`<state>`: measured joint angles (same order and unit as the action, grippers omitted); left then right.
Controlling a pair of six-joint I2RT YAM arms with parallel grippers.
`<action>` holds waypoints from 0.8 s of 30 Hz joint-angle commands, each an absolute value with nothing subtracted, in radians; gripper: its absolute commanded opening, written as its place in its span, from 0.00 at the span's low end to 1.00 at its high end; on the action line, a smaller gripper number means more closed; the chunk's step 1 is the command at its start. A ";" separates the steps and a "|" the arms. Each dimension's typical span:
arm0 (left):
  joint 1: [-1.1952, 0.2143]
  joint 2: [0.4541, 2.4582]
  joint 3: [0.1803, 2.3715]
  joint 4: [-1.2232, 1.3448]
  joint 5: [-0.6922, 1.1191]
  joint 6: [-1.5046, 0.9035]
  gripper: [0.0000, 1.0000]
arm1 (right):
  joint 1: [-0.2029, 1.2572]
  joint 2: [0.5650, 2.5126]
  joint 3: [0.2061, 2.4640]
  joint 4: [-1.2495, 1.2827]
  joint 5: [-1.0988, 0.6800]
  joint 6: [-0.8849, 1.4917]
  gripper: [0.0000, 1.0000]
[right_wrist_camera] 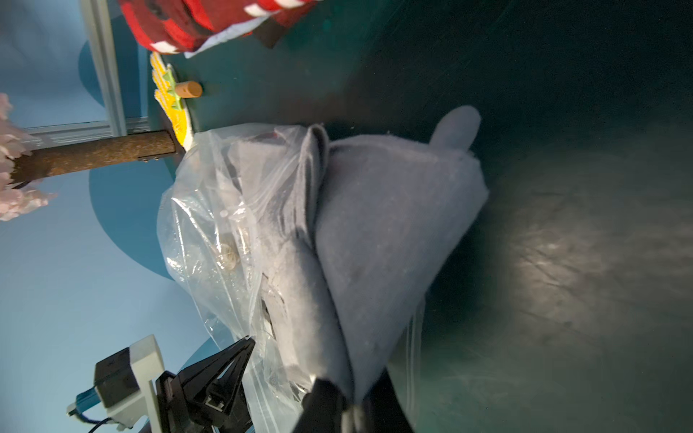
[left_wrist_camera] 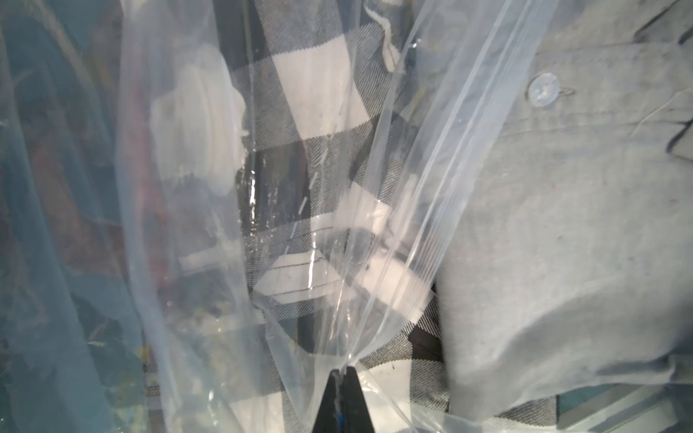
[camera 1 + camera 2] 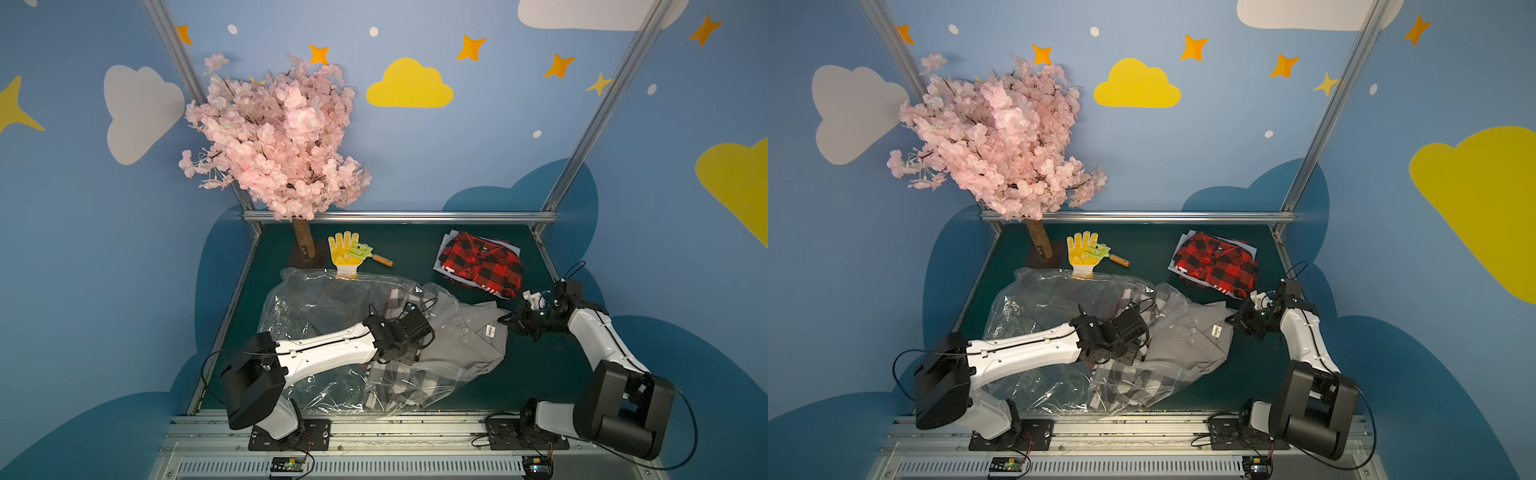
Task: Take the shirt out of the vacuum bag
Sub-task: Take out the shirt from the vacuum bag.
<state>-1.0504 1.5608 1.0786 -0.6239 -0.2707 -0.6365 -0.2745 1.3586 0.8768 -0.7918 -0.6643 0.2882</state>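
We hold both ends of the job: our left gripper is pinched tight on a fold of the vacuum bag near its ribbed zip-seal edge, and our right gripper is closed on an edge of the grey shirt. The shirt lies partly out of the mouth, its long axis running from the left gripper across to the right one, so the right arm is the nearer and we judge the pull should go straight away from the bag along that line, while the left anchors the film. The shirt is soft brushed cloth, folded thick, with a pale button; the bag is thin, crinkly and glossy, with a round white valve. A black-and-white checked garment sits inside, under the film, and we reckon it could drag along
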 commanded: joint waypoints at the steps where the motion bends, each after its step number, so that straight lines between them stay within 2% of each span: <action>1: -1.044 1.525 1.040 -0.683 -0.293 -0.651 0.03 | -0.306 1.402 0.949 -0.861 -0.566 0.194 0.01; 5: -1.044 1.480 1.003 -0.692 -0.300 -0.656 0.03 | -0.325 1.456 0.999 -0.870 -0.479 0.183 0.04; 9: -1.042 1.446 0.968 -0.685 -0.302 -0.657 0.03 | -0.325 1.581 1.112 -0.867 -0.504 0.184 0.12; 12: -1.041 1.439 0.954 -0.680 -0.292 -0.655 0.03 | -0.324 1.672 1.244 -0.893 -0.568 0.178 0.36; 14: -1.041 1.429 0.944 -0.669 -0.282 -0.657 0.03 | -0.324 1.683 1.299 -0.907 -0.564 0.184 0.62; 17: -1.042 1.415 0.931 -0.651 -0.267 -0.657 0.03 | -0.336 1.640 1.320 -0.937 -0.511 0.184 0.78; 21: -1.041 1.418 0.928 -0.631 -0.257 -0.655 0.03 | -0.376 1.523 1.211 -0.938 -0.498 0.203 0.81; 24: -1.041 1.432 0.936 -0.624 -0.249 -0.651 0.03 | -0.416 1.385 1.041 -0.900 -0.543 0.248 0.82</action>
